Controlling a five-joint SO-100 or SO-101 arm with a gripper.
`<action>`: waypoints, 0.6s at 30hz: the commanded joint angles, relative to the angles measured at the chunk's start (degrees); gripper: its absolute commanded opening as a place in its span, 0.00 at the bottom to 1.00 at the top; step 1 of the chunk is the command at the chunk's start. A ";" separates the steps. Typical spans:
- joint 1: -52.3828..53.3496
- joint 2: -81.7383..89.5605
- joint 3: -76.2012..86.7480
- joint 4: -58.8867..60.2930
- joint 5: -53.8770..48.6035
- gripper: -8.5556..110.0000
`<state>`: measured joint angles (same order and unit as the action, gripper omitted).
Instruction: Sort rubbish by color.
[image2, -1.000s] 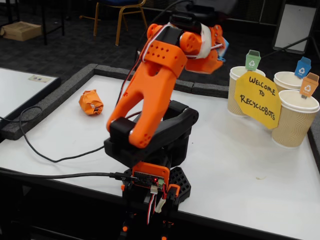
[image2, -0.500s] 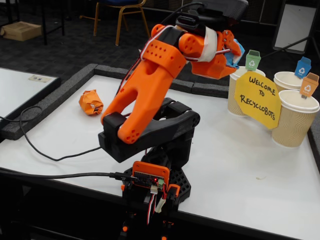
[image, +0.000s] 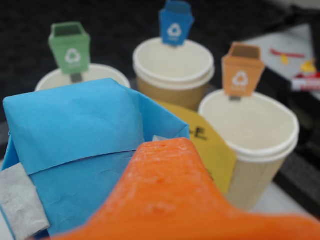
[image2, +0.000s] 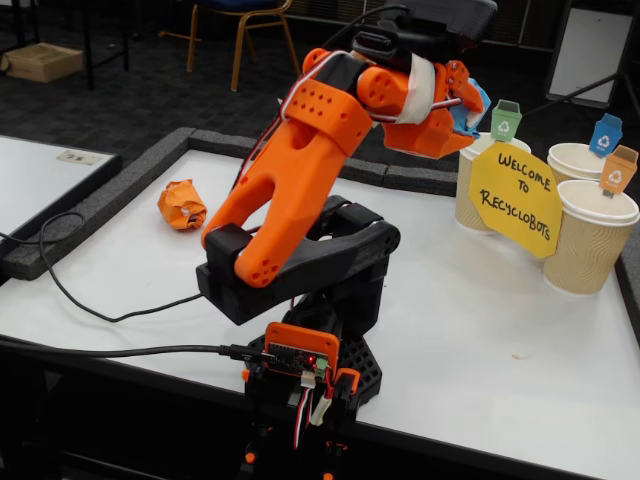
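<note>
One orange wad (image2: 182, 204) fixed-view only, jaws clamping blue wad (image: 80, 145)

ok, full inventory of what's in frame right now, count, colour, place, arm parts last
blue paper wad: 1, light blue, held in the gripper, in the air beside the green-tagged cup
orange paper wad: 1, orange, on the table at the left of the fixed view, untouched
paper cups: 3, beige, at the table's right in the fixed view; tags green, blue and orange
sign: 1, yellow, "Welcome to Recyclobots", in front of the cups
table: 1, white top with dark grey edging
cables: 2, black, across the table's left front
chair: 1, blue seat, background floor
arm: 1, orange and black, table centre
gripper: 1, orange, shut on the blue paper wad
</note>
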<state>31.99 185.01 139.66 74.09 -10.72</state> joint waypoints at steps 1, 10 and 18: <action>1.41 -3.08 -2.99 -3.16 -0.88 0.07; 2.81 -23.91 -11.25 -11.78 -0.88 0.07; 3.60 -44.56 -22.94 -19.34 -0.88 0.07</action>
<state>34.10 147.66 128.76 58.71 -10.63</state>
